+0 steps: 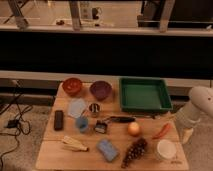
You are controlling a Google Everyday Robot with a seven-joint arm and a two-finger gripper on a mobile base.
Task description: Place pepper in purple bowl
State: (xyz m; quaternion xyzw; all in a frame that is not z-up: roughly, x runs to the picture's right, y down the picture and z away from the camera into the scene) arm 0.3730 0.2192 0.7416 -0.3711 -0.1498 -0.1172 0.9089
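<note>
The pepper (162, 131) is a slim curved red-orange chili lying on the wooden table (150, 162) near its right edge. The purple bowl (101, 90) stands at the back of the table, left of centre, beside a red-orange bowl (72, 86). My gripper (187, 136) hangs from the white arm (200, 105) just off the table's right edge, to the right of the pepper and apart from it. It holds nothing that I can see.
A green tray (145, 94) sits at the back right. A round orange fruit (133, 129), dark grapes (134, 151) and a white cup (165, 149) lie near the pepper. A black utensil (120, 119), can (94, 108), blue cup (82, 123), blue sponge (107, 149) and black remote (58, 120) lie further left.
</note>
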